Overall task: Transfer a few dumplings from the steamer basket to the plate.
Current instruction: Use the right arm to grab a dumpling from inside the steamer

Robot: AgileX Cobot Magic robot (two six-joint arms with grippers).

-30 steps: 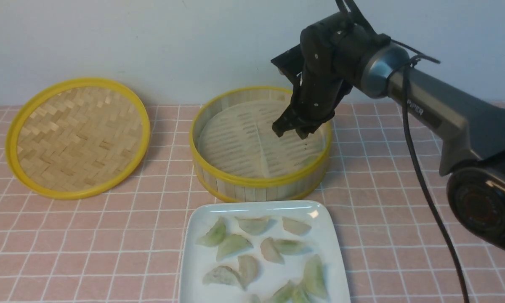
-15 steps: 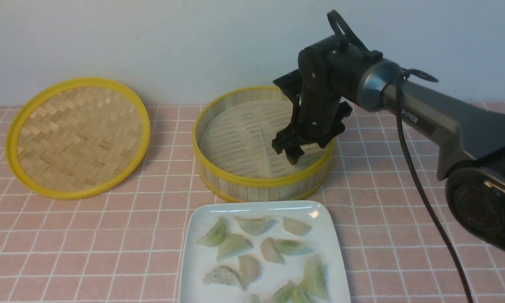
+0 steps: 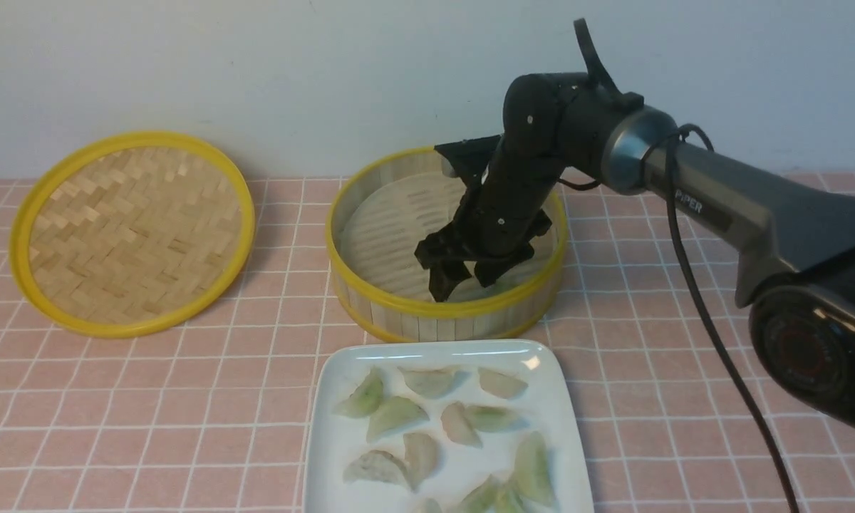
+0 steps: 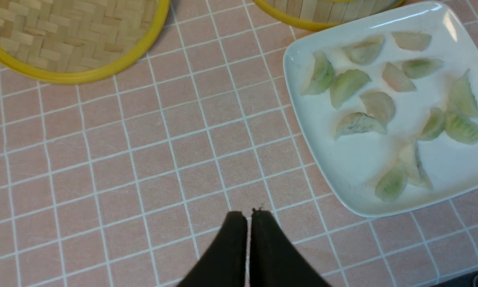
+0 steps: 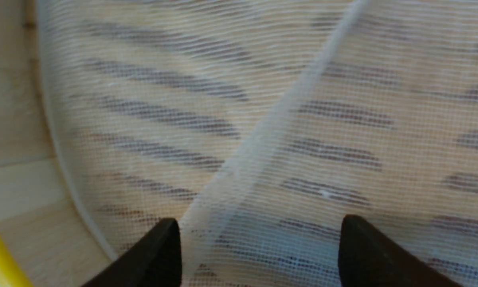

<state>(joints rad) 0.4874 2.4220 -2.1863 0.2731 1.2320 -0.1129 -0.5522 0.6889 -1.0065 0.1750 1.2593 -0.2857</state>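
Plate (image 3: 438, 349) w/ approx. a dozen dumplings (image 3: 395, 415), basket (image 3: 427, 326) looks bare; R gripper (image 3: 462, 283) spread, empty, low inside basket; L gripper (image 4: 249, 215) clenched.

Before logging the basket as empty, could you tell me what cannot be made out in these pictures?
Front view: the right hand and the near wall of the steamer basket hide the liner below, so any dumpling there is unseen.
Right wrist view: blurred and close, showing only a patch of liner.
Front view: the bottom edge cuts off the plate and its nearest dumplings.
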